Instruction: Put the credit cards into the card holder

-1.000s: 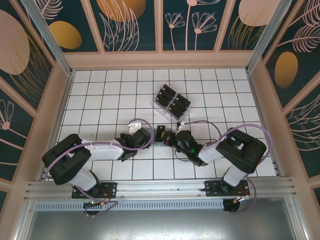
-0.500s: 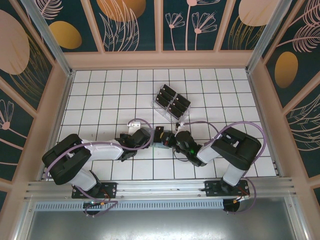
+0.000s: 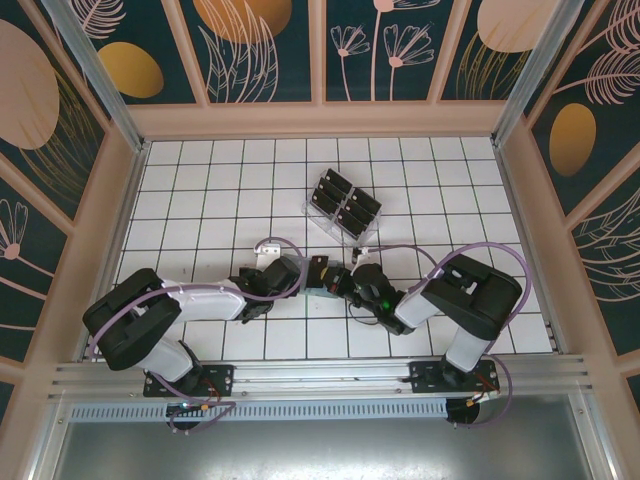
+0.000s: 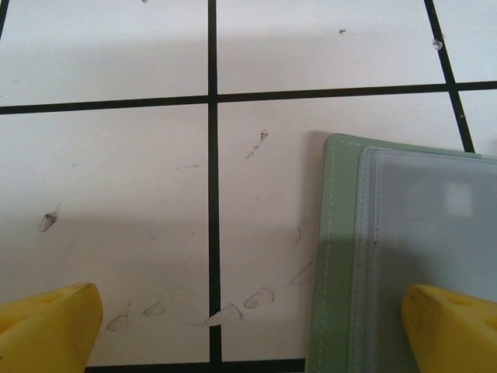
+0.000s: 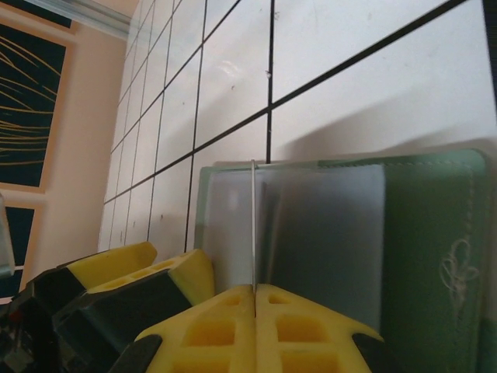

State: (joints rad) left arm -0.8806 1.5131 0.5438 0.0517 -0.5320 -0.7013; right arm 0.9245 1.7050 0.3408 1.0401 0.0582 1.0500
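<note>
On the white tiled tabletop [image 4: 116,194], between the two wrists in the near middle of the grid, the card holder [image 4: 342,256] is laid flat and opened. It is seen as a grey-green wallet of matte, leather-like material with a rounded corner, a line of pale stitching along its edge and a cloudy clear plastic pocket set into its inner face. A single credit card [image 5: 254,225] is held upright and edge-on over that pocket, so that only a thin pale line is presented to the right wrist camera. Whether its lower edge has entered the pocket cannot be told. The card is clamped between the ribbed yellow pads of the right gripper [image 5: 255,291], whose jaws are pressed together on it. The left gripper [image 4: 248,330] is spread wide and grasps nothing. One of its blunt yellow fingertips [image 4: 446,326] is placed over the wallet's plastic face and the other over bare tile. The tiles are divided by black grid lines and marked with faint scuffs. Farther back, but close to the wallet, more black cards [image 3: 340,200] are stored in two columns in a clear plastic slotted rack [image 3: 365,238] set at an angle.
</note>
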